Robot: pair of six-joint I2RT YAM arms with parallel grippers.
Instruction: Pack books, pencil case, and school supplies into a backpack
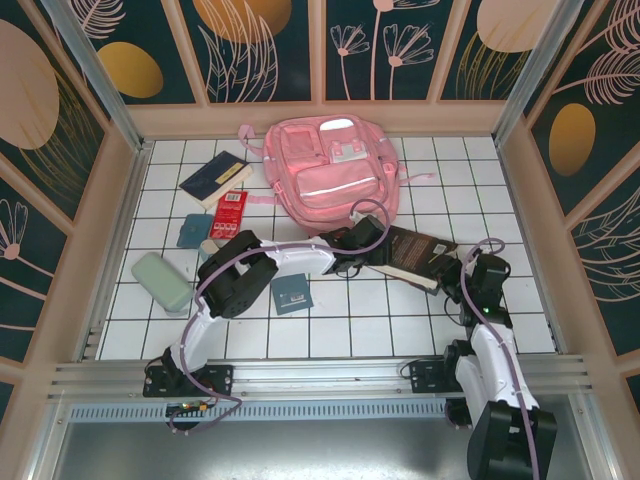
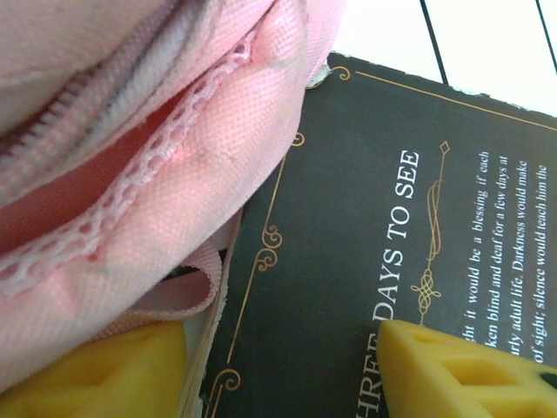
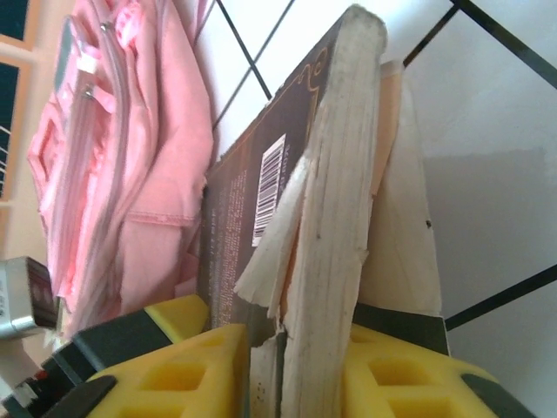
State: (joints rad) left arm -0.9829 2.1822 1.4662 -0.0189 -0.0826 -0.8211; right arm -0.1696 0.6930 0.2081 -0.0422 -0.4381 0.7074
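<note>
Bright, even light from above fills the overhead view. Shadows on the white table (image 1: 330, 325) are faint and soft, and the pale strip on the backpack (image 1: 330, 150) glares. At the left wrist the pink fabric blurs with closeness while the print on the book (image 2: 348, 261) stays sharp — the table beyond bleaches white. At the right wrist a grey shadow lies beside the book's pages.

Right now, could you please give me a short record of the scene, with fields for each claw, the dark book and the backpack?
backpack: pink, at the far middle of the table
dark book: against the backpack's near side, partly overlapped by its fabric
right claw: partly open around the dark book's page edge
left claw: open, over the dark book by the backpack
navy book: left of the backpack
</note>
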